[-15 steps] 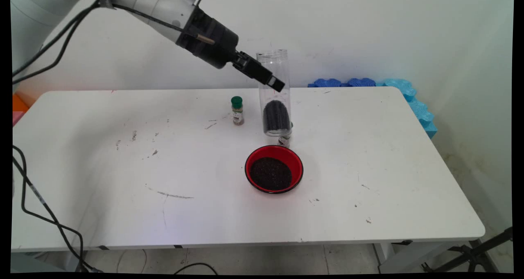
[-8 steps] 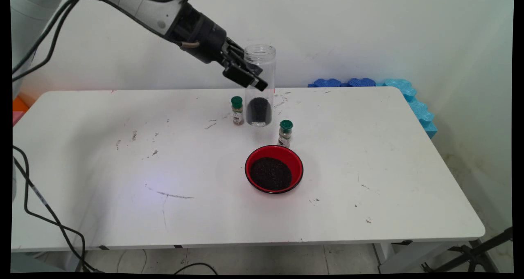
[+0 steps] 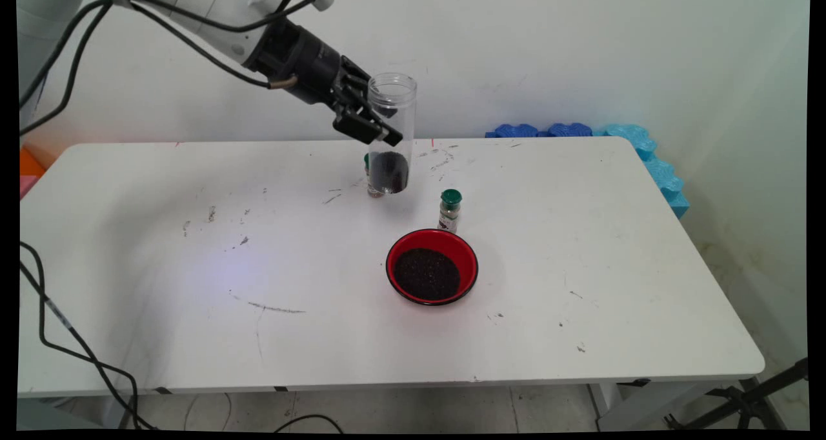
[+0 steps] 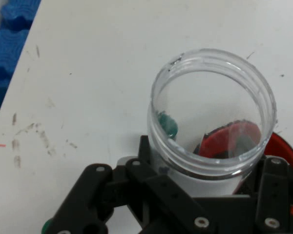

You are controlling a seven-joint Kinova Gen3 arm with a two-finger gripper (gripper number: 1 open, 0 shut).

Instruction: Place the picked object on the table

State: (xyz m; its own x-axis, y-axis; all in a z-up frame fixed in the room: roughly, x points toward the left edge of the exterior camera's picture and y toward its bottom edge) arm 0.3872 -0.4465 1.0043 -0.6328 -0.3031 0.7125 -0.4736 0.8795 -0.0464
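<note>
My gripper (image 3: 371, 125) is shut on a tall clear plastic jar (image 3: 390, 133), held upright in the air above the table's far middle. Dark grains fill the jar's bottom. In the hand view the jar's open mouth (image 4: 212, 112) sits between the black fingers (image 4: 276, 195). Behind the jar stands a small green-capped spice bottle (image 3: 369, 177), mostly hidden by it. A second green-capped spice bottle (image 3: 450, 210) stands to the right. Just in front of that one sits a red bowl (image 3: 432, 275) holding dark grains.
Blue foam pieces (image 3: 619, 144) lie along the white table's (image 3: 193, 266) far right corner. Black cables (image 3: 58, 324) hang at the left edge. An orange object (image 3: 29, 164) sits beyond the table's left end.
The gripper has carried the jar leftward and away from the bowl, from above the right spice bottle to in front of the left one. The right bottle is now uncovered.
</note>
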